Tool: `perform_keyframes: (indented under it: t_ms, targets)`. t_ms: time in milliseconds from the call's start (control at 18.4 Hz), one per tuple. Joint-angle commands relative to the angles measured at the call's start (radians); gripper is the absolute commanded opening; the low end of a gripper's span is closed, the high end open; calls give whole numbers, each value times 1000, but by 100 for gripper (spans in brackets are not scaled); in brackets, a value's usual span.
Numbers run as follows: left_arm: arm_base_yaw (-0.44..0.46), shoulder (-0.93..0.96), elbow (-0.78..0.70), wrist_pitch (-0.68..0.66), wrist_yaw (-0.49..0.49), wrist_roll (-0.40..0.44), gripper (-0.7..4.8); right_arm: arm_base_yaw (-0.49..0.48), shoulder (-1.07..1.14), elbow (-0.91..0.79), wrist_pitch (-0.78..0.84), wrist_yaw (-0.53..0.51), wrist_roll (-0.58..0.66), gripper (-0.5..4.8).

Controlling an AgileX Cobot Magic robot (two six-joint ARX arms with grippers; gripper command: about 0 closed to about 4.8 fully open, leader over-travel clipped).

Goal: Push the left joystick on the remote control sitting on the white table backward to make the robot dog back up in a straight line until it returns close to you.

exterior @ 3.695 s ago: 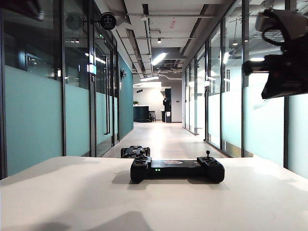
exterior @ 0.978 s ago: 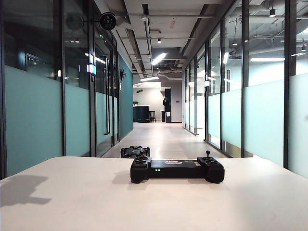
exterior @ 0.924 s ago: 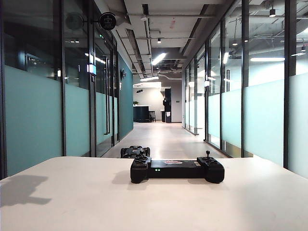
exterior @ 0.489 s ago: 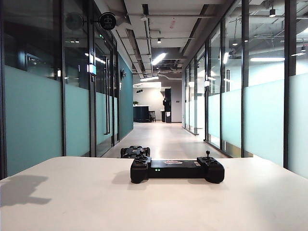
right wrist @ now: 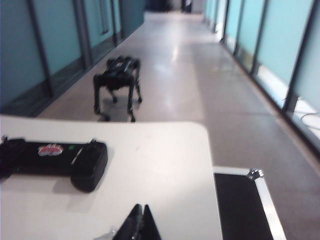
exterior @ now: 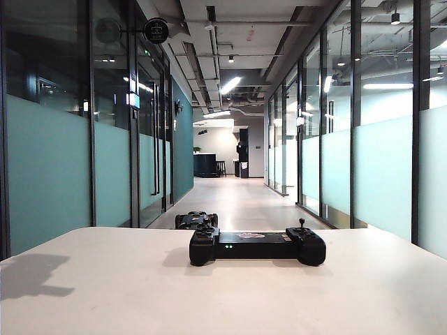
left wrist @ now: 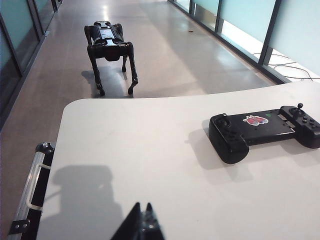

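The black remote control [exterior: 257, 246] lies across the middle of the white table [exterior: 223, 296], its green lights facing the exterior camera. Its left joystick [exterior: 204, 227] is a small stub on the left end. The robot dog [exterior: 196, 220] stands on the corridor floor just beyond the table's far edge. In the left wrist view the remote control [left wrist: 265, 131] and robot dog [left wrist: 109, 47] are well ahead of my left gripper [left wrist: 142, 206], which is shut and empty. My right gripper [right wrist: 142, 206] is also shut and empty, apart from the remote control [right wrist: 55, 157]. The exterior view shows neither gripper.
A black case with metal edging [right wrist: 245, 200] lies beside the table's right end, and another case edge [left wrist: 30, 190] sits at its left end. A long corridor with glass walls [exterior: 49, 174] runs beyond the table [left wrist: 150, 160].
The right arm that hung at the upper right of the exterior view a few seconds ago has left it. Over the last second nothing in that view has moved.
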Motion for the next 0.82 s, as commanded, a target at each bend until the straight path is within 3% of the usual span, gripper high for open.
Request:
perform_keyframes:
  t_ms: [54, 815]
  targets:
    - [1, 0, 1, 5, 4, 0, -5, -11, -5, -9, -2, -2, 0, -6]
    - [1, 1, 1, 4, 3, 0, -5, -64, -5, -9, 24, -2, -17, -6]
